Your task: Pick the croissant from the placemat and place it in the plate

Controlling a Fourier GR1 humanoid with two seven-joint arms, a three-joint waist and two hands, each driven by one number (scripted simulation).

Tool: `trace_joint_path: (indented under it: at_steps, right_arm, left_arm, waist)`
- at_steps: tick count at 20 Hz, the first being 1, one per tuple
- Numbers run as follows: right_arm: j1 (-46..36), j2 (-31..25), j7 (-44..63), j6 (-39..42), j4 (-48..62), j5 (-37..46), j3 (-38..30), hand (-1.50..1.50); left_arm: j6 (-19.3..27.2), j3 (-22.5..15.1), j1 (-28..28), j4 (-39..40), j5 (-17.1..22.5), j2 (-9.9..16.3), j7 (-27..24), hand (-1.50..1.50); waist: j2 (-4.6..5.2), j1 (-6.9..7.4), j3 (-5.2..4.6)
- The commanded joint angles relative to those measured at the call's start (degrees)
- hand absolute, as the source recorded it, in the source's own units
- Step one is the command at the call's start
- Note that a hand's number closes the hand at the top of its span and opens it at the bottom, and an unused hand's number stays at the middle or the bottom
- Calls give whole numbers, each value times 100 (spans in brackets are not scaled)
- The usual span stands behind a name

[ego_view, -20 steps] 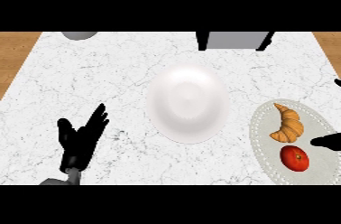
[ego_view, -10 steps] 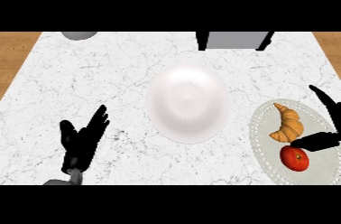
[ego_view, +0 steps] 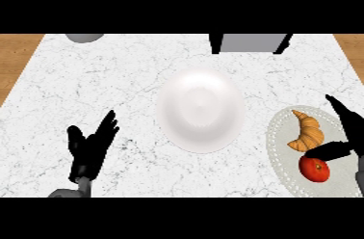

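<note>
My right robot hand (ego_view: 350,137) hovers unclenched beside the croissant (ego_view: 308,132) (not grasped yet), which lies on the placemat (ego_view: 284,156); the plate (ego_view: 201,109) waits.

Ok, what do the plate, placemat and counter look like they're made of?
Plate: likely glazed ceramic, since it is plain white with a soft sheen and faint concentric rings. Placemat: pale grey and matte, with a dotted, lacy-looking rim; perhaps fabric or vinyl, hard to tell. Counter: looks like polished white marble, going by its thin grey veins.
</note>
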Motion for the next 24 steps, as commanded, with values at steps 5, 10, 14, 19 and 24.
trace_joint_path:
  at_steps: [5, 10, 14, 19, 24]
  right_arm:
    - [-145, 483, -69, 43, 369, 584, -134, -150]
    - [-600, 508, -667, 28, 1440, 686, -252, -150]
    - [-906, 497, -973, 72, 2190, 1096, 84, 150]
    - [-1180, 528, -752, 97, 1988, 1490, 50, 150]
    - [-335, 518, -911, -200, 1073, 1596, -49, 150]
  left_arm:
    - [-251, 210, 216, -484, -121, -43, 357, 0]
    - [-33, 68, 180, -421, -413, -321, 311, 0]
    - [-170, 78, 293, -602, -389, -206, 381, 0]
    - [-286, 285, 149, -357, -432, -293, 201, 0]
    - [-461, 469, 246, -569, -335, -209, 465, 0]
  waist:
    - [1, 4, 0]
    - [7, 19, 1]
    - [18, 73, 5]
    - [4, 21, 0]
    - [-5, -11, -1]
